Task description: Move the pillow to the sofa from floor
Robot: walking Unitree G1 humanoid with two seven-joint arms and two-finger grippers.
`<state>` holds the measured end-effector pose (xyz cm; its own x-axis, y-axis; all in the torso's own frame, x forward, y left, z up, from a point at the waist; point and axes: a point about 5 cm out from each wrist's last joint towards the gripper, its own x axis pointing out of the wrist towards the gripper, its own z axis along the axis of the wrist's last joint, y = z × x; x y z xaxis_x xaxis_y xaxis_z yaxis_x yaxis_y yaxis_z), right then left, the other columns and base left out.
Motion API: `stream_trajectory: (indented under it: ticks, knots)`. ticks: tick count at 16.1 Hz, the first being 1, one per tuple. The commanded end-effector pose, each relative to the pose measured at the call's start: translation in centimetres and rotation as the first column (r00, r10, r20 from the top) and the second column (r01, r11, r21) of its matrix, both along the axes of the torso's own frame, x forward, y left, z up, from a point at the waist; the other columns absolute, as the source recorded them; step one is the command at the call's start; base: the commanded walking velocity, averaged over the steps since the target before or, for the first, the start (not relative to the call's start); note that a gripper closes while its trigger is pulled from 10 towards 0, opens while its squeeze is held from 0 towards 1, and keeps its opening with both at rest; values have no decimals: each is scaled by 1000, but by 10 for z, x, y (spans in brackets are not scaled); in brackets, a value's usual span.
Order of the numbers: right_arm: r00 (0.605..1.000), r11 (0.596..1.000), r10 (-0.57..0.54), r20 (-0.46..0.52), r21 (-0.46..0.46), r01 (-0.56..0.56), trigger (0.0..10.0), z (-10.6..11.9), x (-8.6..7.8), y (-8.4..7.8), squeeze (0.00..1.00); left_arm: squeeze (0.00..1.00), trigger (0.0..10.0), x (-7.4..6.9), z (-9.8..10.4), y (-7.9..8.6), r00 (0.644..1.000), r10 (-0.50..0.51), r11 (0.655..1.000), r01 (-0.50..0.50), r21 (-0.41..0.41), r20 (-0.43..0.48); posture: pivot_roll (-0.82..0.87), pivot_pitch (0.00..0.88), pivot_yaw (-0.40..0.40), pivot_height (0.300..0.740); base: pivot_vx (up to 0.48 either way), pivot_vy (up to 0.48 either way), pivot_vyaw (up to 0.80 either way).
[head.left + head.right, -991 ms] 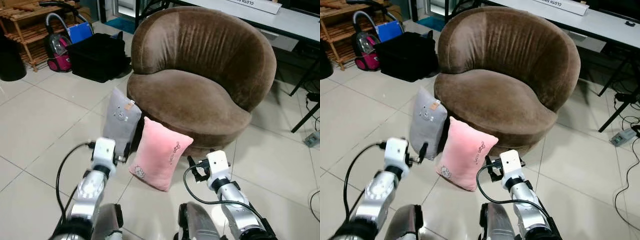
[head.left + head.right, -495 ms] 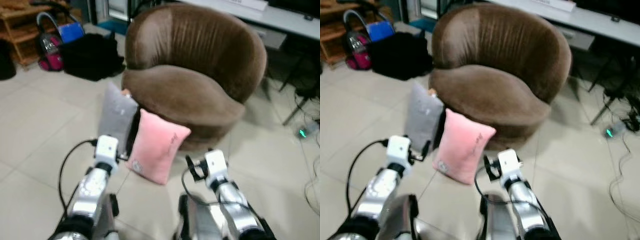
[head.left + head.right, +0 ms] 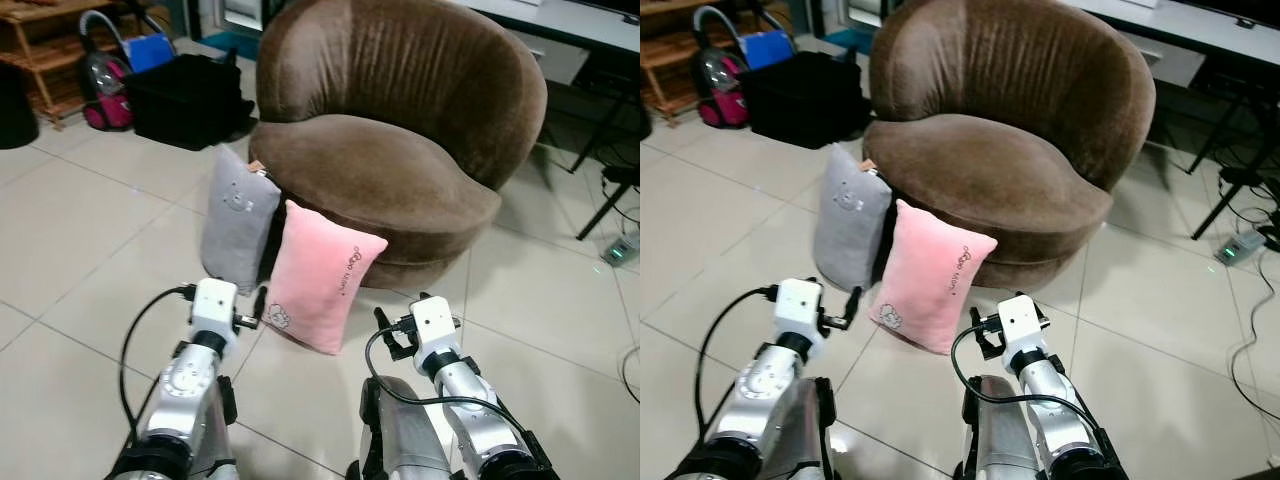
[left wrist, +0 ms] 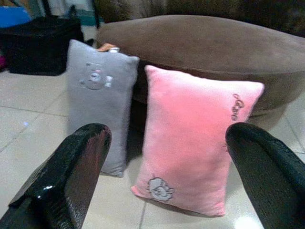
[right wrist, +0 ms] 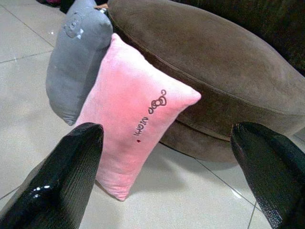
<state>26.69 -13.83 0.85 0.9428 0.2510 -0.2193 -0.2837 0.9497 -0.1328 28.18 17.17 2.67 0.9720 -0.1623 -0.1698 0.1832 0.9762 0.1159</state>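
Pillows stand two abreast on the pale tiled floor (image 3: 80, 250), both propped on end against the front of the round brown velvet sofa (image 3: 400, 130): a soft pink rectangular pillow (image 3: 322, 275) and a grey plush one (image 3: 238, 218) close by its side. Which is meant is unclear; the pink looks likelier, lying straight ahead between both arms. Its long axis runs upright, tilted back. The left gripper (image 3: 252, 315) sits nearer, just beside its lower corner; the right gripper (image 3: 385, 335) is near. Both are spread wide, holding nothing.
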Motion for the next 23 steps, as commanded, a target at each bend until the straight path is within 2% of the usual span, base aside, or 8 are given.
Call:
stream_trajectory:
  ticks: [1,3,7,10,12,17,20,23]
  knots:
    - [999,1000,-16,39,1,16,10000,9,6,-5,631,1000,10000,2,2,-3,1000,-11,1000,11,4,6,-20,25,-122,535,0,0,0]
    - [998,1000,-2,58,-4,3,10000,12,6,-3,631,1000,10000,2,1,-3,1000,-12,1000,12,5,5,-20,26,-123,535,0,0,0]
    - [999,1000,27,30,-17,-27,10000,10,1,2,718,1000,10000,0,-1,-4,1000,-14,1000,14,0,1,-27,38,-124,495,0,0,0]
    - [999,999,28,26,-16,-28,10000,10,0,1,733,1000,10000,-2,-2,-6,1000,-18,1000,18,-2,-3,-29,41,-124,475,0,0,0]
    - [1000,1000,14,26,-18,-13,10000,10,-1,0,729,1000,10000,-2,-3,-7,1000,-21,1000,20,-9,-6,-33,43,-125,455,0,0,0]
    - [1000,999,-5,7,-37,5,10000,10,-2,-5,698,1000,10000,-2,-4,-9,1000,-22,1000,22,-14,-11,-39,48,-127,455,0,0,0]
    - [1000,999,-8,28,-38,9,10000,12,-1,-6,694,1000,10000,-3,-4,-11,1000,-25,1000,25,-15,-9,-42,50,-127,455,0,0,0]
    - [999,999,-20,26,-34,21,10000,12,-3,-8,702,1000,10000,-2,-2,-10,1000,-28,999,28,-17,3,-45,51,-122,430,0,0,0]
